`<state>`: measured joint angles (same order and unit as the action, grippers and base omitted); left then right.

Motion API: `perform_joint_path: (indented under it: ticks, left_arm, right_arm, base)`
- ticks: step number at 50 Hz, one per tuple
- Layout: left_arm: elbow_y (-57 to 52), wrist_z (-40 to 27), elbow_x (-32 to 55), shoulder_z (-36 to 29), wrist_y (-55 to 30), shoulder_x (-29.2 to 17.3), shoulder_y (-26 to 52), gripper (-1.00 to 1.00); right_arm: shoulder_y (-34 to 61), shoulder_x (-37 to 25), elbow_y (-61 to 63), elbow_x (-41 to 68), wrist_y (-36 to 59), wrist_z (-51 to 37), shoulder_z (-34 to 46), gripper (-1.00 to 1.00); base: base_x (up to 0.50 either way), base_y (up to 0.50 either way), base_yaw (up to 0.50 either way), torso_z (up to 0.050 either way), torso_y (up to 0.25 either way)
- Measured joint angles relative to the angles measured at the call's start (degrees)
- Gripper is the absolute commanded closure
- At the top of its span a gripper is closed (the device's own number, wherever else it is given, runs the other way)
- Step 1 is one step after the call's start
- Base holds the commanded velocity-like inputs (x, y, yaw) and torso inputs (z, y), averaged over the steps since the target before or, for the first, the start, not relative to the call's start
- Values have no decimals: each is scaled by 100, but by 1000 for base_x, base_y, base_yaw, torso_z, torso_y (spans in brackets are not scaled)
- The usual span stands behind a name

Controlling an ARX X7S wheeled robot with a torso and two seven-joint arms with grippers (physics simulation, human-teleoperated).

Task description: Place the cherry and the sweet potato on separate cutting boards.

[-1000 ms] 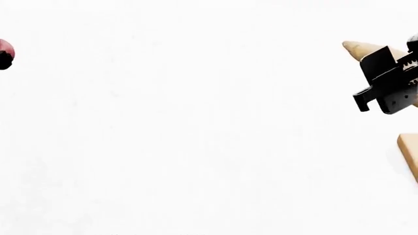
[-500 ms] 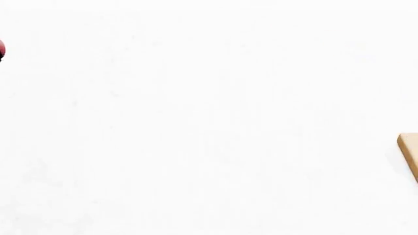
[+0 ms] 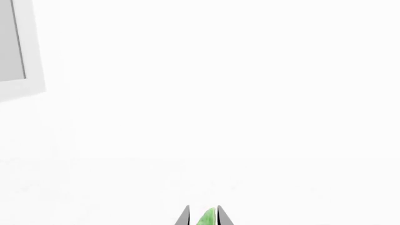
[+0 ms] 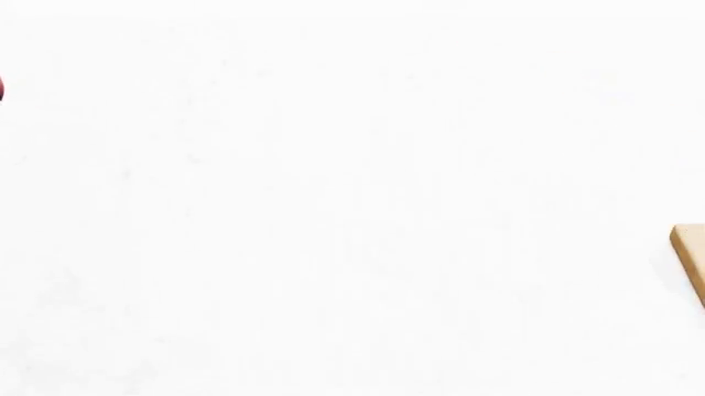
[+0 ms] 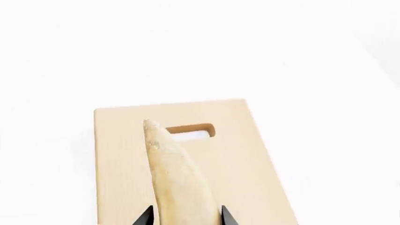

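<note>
In the right wrist view the pale tan sweet potato (image 5: 175, 173) sticks out lengthwise from my right gripper (image 5: 187, 209), whose dark fingertips press on both its sides. Under it lies a light-wood cutting board (image 5: 250, 159) with its slot handle (image 5: 190, 131) at the far end. I cannot tell if the potato touches the wood. In the left wrist view my left gripper (image 3: 203, 212) is shut on the cherry's green leaf (image 3: 208, 218), and the fruit itself is hidden. The head view shows only a red sliver of the cherry (image 4: 2, 88) at the left edge and a board corner (image 4: 689, 252) at the right.
Everything sits over a plain white tabletop (image 4: 352, 206). A grey panel with a white frame (image 3: 12, 47) shows at one corner of the left wrist view. Both arms are outside the head view.
The right gripper with the sweet potato has left the head view to the right. The cherry at the left edge has slid further out of view.
</note>
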<state>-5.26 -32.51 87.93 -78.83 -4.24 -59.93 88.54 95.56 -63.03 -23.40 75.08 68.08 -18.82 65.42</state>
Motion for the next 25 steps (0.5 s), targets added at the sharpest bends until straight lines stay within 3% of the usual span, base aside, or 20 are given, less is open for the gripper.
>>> perform_joint_path:
  ticks: [18,19,25]
  left_arm:
    - [-15,-41,-7,3,9,-30,-90,100]
    - [-15,-43,-7,4,12,-34,-97,100]
    - [-11,-43,-1,12,24,-58,-128,100]
  right_arm:
    - [-718,239,-431,-41,-422,90,222,100]
    - [-731,249,-437,-45,-416,97,236,-100]
    - [-736,278,-437,-114,-359,121,277,-100]
  base:
    - [0,0,0,0,0]
    - [0,0,0,0,0]
    - [0,0,0,0,0]
